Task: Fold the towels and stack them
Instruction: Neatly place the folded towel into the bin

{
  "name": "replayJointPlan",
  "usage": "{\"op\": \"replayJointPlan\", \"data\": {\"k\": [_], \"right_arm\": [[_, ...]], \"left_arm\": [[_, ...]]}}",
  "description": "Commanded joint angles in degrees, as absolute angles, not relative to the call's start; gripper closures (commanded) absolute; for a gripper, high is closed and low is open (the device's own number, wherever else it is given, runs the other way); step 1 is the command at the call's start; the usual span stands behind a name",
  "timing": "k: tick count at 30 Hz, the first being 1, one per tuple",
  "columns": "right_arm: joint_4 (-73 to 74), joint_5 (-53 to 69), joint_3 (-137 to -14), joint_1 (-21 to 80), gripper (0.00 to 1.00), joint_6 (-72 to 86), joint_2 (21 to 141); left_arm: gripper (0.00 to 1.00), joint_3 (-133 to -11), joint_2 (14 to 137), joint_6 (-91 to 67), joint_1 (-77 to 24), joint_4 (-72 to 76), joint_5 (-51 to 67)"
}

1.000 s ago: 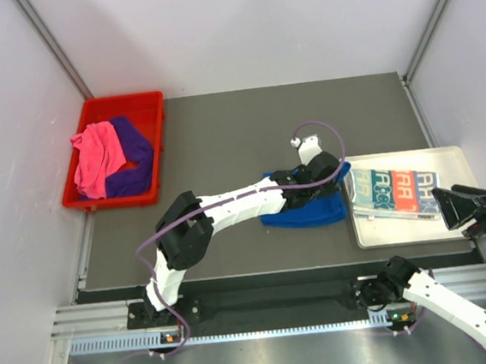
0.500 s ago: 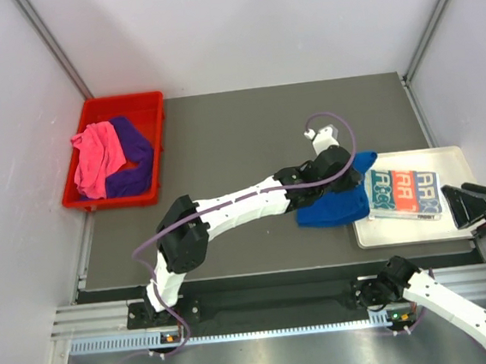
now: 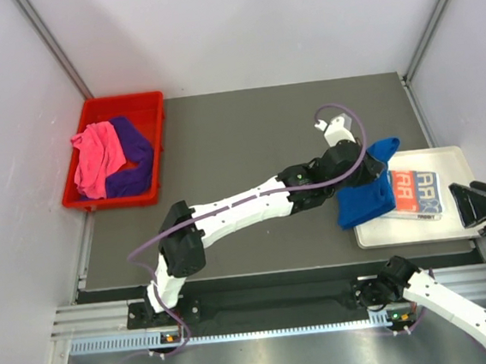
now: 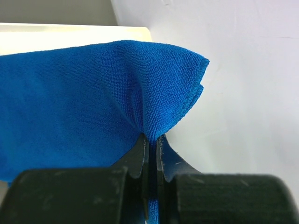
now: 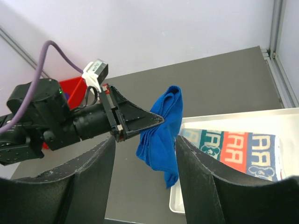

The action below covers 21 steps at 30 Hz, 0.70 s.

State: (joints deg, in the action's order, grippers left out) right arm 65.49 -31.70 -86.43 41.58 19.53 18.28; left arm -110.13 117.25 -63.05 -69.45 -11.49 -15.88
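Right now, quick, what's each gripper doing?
Left gripper: shut on the plain royal blue cloth towel, lifted clear.
Right gripper: jaws open, holding nothing.

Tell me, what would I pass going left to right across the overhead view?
Pink towel → purple towel, both in the red bin → royal blue towel → lettered towel on white tray → right gripper.

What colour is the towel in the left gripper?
Plain royal blue towel, clearest in the left wrist view.
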Motion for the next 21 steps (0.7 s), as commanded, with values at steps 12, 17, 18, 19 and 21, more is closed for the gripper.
{"op": "replayJointPlan", "data": {"k": [12,17,18,19,21], "right_arm": [[64.95,-32.78,-88.33,42.28,0.46,18.28,20.65],[65.13,-32.78,-88.51,42.28,0.46,18.28,20.48],[65.13,-32.87,-88.51,42.36,0.46,18.28,20.57],[65.13,-32.87,-88.59,42.28,0.46,18.28,20.57],[65.21,-32.70,-88.59,42.19,0.47,18.37,20.65]], "left_arm": [[1.00,-117.95,114.35,-59.42,-71.54,-9.75,-20.48],[1.00,-120.06,115.13,-58.54,-71.63,-10.46,-20.22],[1.00,-120.58,115.40,-58.54,-71.63,-10.46,-20.04],[1.00,-120.93,115.57,-58.54,-71.63,-10.72,-19.95],[1.00,-121.46,116.36,-58.45,-71.63,-10.20,-19.08]]}}
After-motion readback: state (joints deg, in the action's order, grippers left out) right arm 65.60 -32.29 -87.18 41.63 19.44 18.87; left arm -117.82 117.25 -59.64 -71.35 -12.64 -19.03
